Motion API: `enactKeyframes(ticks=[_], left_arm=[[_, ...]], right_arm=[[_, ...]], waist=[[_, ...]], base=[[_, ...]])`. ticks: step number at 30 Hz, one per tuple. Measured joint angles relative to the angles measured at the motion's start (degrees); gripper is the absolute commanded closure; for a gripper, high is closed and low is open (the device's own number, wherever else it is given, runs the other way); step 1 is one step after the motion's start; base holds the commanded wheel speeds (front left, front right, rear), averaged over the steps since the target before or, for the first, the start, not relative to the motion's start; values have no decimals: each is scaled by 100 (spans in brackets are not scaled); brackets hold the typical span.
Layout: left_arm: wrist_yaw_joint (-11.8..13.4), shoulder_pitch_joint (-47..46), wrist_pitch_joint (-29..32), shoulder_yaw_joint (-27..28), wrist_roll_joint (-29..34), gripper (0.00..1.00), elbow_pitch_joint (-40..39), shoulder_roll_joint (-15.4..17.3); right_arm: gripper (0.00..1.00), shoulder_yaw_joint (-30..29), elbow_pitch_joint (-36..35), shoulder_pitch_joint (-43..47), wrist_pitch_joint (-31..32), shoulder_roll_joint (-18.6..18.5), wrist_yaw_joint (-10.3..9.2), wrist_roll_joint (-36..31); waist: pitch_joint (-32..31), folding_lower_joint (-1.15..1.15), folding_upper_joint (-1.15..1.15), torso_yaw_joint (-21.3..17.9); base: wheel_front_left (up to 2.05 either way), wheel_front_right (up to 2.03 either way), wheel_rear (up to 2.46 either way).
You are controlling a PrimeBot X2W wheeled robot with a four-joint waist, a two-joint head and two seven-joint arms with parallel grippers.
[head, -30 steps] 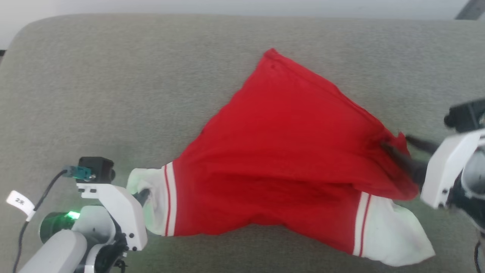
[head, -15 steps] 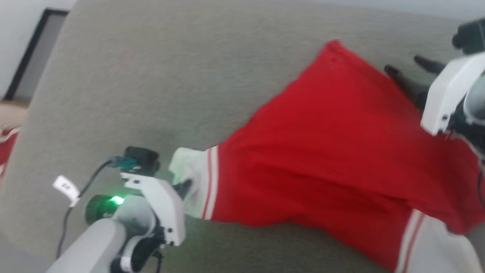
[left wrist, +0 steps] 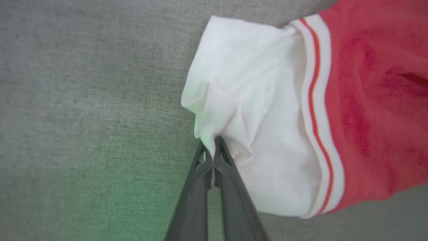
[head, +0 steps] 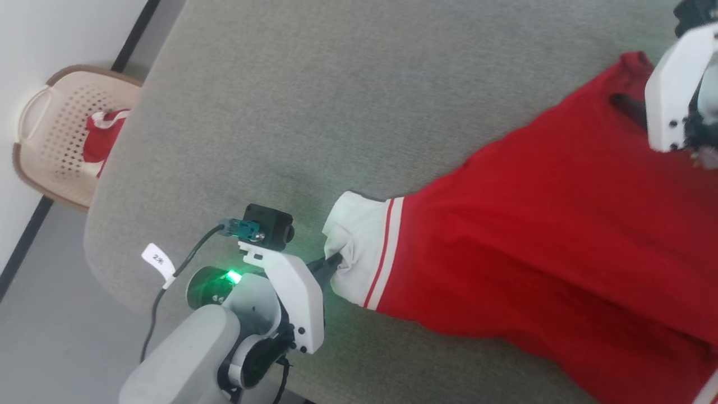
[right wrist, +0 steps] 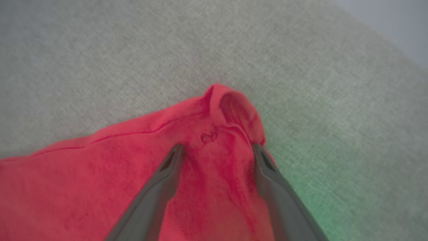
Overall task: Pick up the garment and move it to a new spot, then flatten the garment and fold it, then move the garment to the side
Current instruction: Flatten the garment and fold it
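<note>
My left gripper (left wrist: 213, 150) is pinched tight on the edge of the white sleeve (left wrist: 254, 100), with a small fold of cloth nipped between the tips and no gap between them. I judge the point of this hold is to anchor that end, so the garment (head: 538, 235) can be drawn out flat across the grey table (head: 336, 112). My right gripper (right wrist: 217, 149) is spread wide, one finger on either side of a red corner (right wrist: 230, 110) at the garment's other end. Cloth lies between the fingers, but nothing is clamped. It looks set for a second grip, so the two holds can pull against each other.

The garment lies on the table, its sleeve toward my left arm. The red body runs off to my right and out past the head view's lower right edge.

The left wrist view gives the detail of the pinch: just the sleeve's rim is caught, and the cloth puckers around the tips. The right wrist view shows the open gap and the rolled hem at the corner. In the head view that gripper sits largely behind its white housing, with one dark finger lying on the red. The head view adds the layout, with both ends together, and a basket (head: 33, 163) on the floor beside the table with some red cloth (head: 101, 140) in it.
</note>
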Motion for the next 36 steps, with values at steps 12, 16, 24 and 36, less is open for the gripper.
enactKeyframes(ticks=[12, 16, 24, 36], left_arm=[[-136, -187, -120, 122, -89, 100, 343, 47], [-57, -280, -51, 274, -90, 100, 344, 270], [286, -792, 325, 670, -60, 100, 135, 845], [325, -2196, 1161, 903, 120, 100, 144, 1457]], right_arm=[[100, 1128, 189, -584, 879, -297, 2, 812], [100, 1310, 7, -561, 421, -367, 3, 1026], [100, 1419, -387, -454, -294, -541, 3, 1461], [100, 1179, -814, -531, -610, -643, 3, 1779]], waist=[[72, 0, 0, -25], [-43, 0, 0, -230], [-380, 0, 0, -883], [-996, 0, 0, -1964]], base=[[0, 0, 0], [0, 0, 0], [0, 0, 0], [0, 0, 0]])
